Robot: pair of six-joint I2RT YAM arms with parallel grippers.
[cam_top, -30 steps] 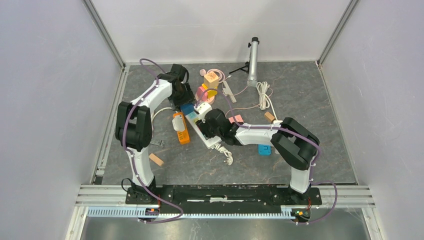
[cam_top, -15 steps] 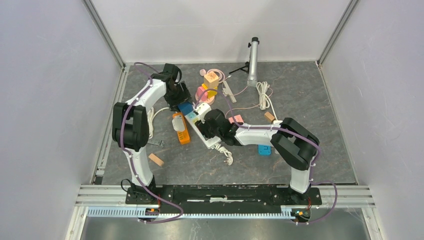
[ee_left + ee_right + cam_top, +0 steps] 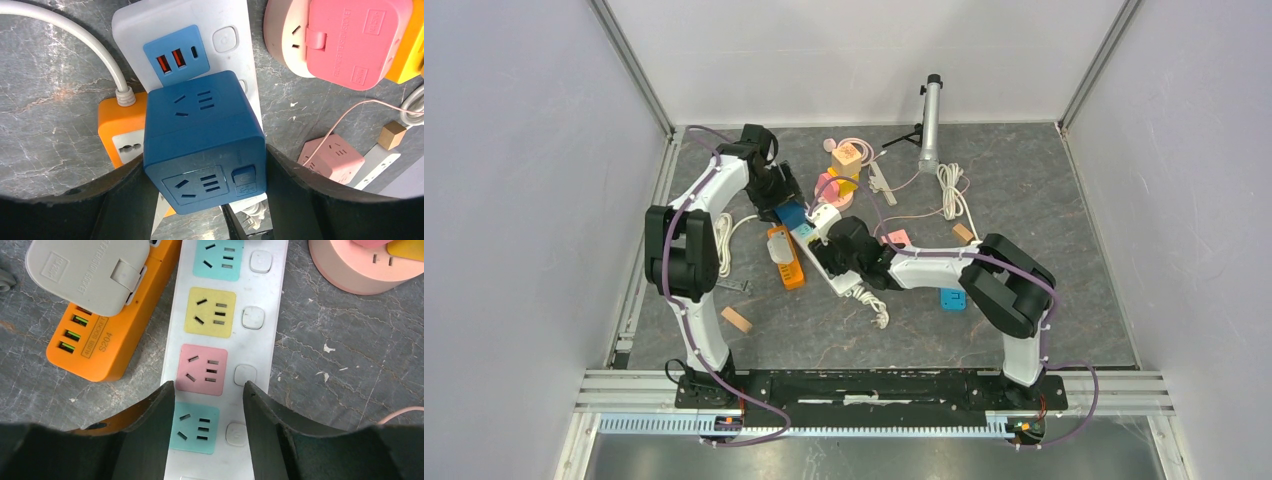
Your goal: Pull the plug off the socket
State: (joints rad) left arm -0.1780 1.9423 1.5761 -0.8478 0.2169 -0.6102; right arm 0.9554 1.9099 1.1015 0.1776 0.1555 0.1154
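Blue cube plug (image 3: 202, 145), just one, is clenched in the left jaws; right jaws gape over one white strip (image 3: 260, 346).

Smooth matt blue plastic cube plug (image 3: 202, 145), glossy white plastic power strip (image 3: 250, 347), grey veined stone-look tabletop (image 3: 50, 115).

My left arm (image 3: 709, 190) and right arm (image 3: 929, 266): white link shells, black joint housings, one purple cable (image 3: 704, 131) routed along each. Fingers (image 3: 145, 440): matte black, smooth.
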